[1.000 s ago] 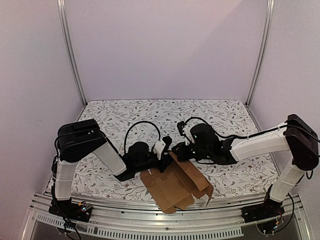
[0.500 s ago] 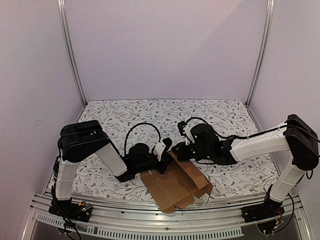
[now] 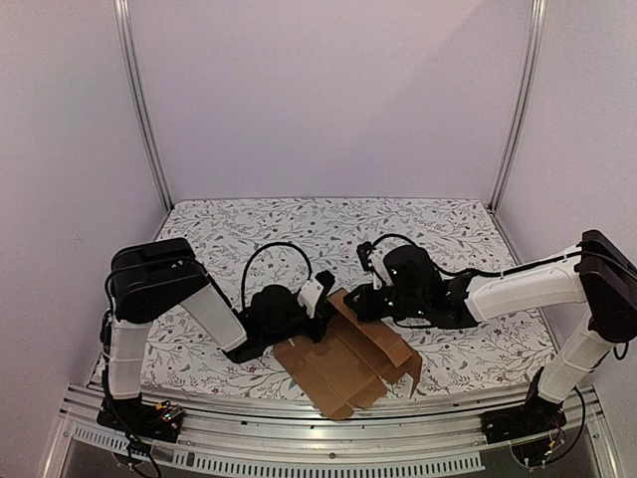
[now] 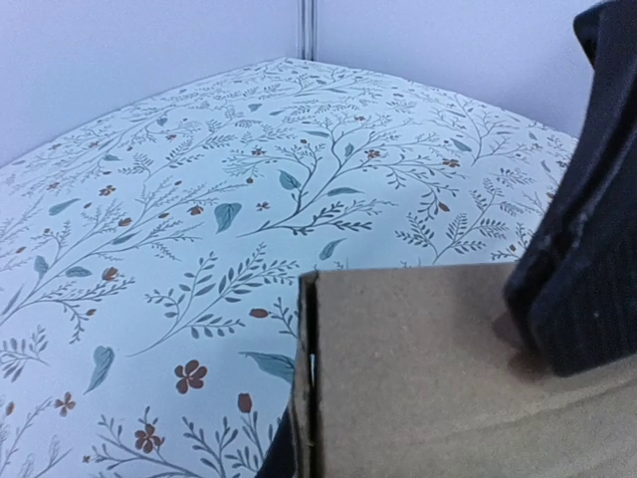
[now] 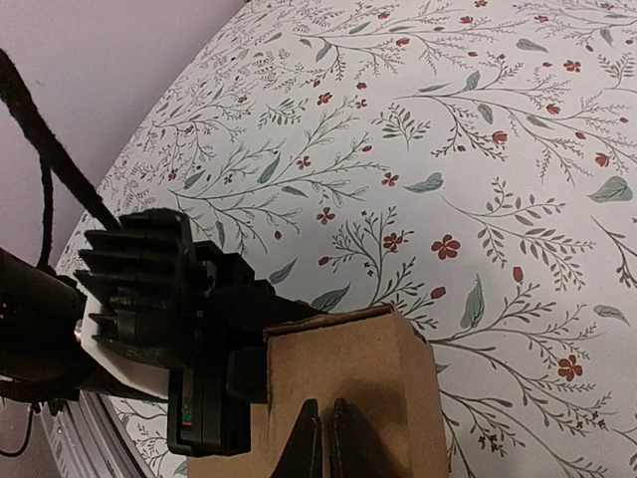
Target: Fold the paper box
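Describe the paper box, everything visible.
The paper box is plain brown, unmarked cardboard: a die-cut sheet with creased panels, flaps and slits. It lies mostly flat and unfolded on the floral-covered table, near the front edge and skewed to it. Its far flap is raised. The left claw is shut on that flap; the right claw, closed, sits against the same raised part.

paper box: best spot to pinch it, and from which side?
Pinch the paper box by its raised far panel, across the thin edge, coming in low from the far side. That panel stands off the table, so a finger fits on each face; the near panels look flat, offering no lip.
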Robot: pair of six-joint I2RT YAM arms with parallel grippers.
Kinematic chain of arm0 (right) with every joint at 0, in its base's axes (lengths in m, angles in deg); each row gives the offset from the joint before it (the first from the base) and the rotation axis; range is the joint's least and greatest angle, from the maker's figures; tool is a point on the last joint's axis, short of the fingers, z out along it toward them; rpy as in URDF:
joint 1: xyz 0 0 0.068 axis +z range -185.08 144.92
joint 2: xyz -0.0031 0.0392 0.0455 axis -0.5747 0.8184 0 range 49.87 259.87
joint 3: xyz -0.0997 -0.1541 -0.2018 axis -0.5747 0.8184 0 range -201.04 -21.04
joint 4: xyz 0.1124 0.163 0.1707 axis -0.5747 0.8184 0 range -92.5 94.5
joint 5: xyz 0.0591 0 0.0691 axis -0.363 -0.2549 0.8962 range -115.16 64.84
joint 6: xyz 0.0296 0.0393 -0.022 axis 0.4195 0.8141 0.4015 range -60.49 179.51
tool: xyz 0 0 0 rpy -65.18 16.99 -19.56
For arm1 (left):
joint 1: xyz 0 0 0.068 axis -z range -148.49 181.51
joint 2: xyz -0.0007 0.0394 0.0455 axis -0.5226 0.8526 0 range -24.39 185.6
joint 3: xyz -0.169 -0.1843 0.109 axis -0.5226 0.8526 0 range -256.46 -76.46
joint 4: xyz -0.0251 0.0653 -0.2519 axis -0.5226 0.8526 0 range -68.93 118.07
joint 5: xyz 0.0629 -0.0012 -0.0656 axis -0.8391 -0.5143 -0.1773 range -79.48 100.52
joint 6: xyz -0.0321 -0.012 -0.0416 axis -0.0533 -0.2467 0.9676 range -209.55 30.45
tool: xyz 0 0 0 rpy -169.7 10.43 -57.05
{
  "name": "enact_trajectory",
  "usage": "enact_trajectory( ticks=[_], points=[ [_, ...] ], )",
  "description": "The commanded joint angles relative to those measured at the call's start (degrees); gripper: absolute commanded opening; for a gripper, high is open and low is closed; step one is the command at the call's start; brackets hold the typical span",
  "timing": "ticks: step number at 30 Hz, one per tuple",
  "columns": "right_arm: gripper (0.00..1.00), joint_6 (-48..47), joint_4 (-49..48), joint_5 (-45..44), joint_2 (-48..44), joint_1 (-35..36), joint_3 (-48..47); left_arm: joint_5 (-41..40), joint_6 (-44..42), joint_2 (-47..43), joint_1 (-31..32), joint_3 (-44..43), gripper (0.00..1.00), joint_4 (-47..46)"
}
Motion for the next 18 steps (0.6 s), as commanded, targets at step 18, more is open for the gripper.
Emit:
enact_trajectory(
  ticks=[18],
  points=[
    [0.00,-3.9,26.9,-7.3,-20.5,0.3,1.7,-39.9,11.0,-15.5,4.5,6.7,0.00,20.1]
  ],
)
